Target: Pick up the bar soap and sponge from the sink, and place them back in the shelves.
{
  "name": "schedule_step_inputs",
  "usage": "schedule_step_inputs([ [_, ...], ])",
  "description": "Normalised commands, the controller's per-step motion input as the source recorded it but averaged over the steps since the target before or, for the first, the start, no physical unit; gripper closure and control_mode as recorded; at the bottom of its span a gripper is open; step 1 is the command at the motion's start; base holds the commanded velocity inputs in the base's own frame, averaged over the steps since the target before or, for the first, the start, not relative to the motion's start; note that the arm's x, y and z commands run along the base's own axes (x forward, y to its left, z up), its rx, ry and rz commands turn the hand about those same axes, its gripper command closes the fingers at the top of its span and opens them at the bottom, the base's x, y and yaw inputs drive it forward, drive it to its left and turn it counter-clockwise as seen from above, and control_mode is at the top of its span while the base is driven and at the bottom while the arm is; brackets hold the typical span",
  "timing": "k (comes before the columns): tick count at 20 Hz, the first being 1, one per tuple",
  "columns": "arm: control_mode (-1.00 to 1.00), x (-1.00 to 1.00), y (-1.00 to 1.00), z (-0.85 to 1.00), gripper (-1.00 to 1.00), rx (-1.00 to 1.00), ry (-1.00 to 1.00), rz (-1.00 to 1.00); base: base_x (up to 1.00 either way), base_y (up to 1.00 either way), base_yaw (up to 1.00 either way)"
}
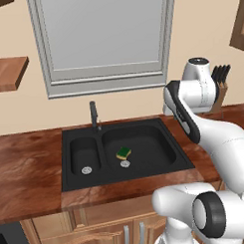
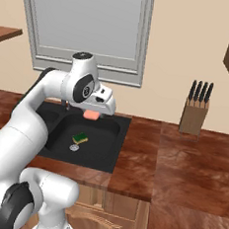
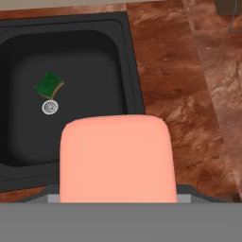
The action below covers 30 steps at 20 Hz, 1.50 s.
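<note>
Soap, a small salmon-pink rounded bar soap (image 3: 116, 158), is sitting clamped in the jaws of the white arm's gripper (image 2: 92, 115), which is hanging above the table's black double-basin sink (image 1: 182, 154); the jaws are standing partly apart, closed against the bar's sides. Seen from the right base, the pink bar is showing just under the hand, over the back of the sink. Along the hand camera, the bar is covering the fingertips and looming large over the sink's near edge. Sponge, a small rectangular sponge (image 1: 123, 153) with yellow body and dark green scrub top, is lying on the floor of the larger basin, just beside the round silver drain (image 1: 125, 163) and tilted at an angle to the basin walls. Smaller basin on the left is holding its own drain. Dark faucet (image 1: 94, 115) is standing at the sink's back rim. Brown wooden shelves (image 1: 7, 73) are hanging on the wall to the upper left. Wooden knife block (image 2: 194, 114) with dark handles is standing on the reddish-brown table, well right of the sink.
</note>
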Motion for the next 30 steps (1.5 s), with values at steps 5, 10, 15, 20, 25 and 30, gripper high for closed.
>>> schedule_step_inputs([
  [5, -1.00, -0.26, 0.00, 0.58, 1.00, 0.00, 0.00, -0.06, 0.00, 0.00, 0.00],
  [10, -1.00, -0.20, 0.00, 0.43, 1.00, 0.00, 0.00, -0.06, 0.00, 0.00, 0.00],
  [15, -1.00, -0.31, 0.00, 0.46, 1.00, 0.00, 0.00, -0.05, 0.00, 0.00, 0.00],
  [20, -1.00, -0.42, 0.00, 0.41, 1.00, 0.00, -0.02, 0.00, 0.00, 0.00, 0.00],
  [25, -1.00, -0.39, 0.00, 0.43, 1.00, 0.00, 0.00, 0.00, 0.00, 0.00, 0.00],
  [30, -1.00, -0.36, 0.00, 0.27, 1.00, 0.00, 0.00, 0.05, 0.00, 0.00, 0.00],
])
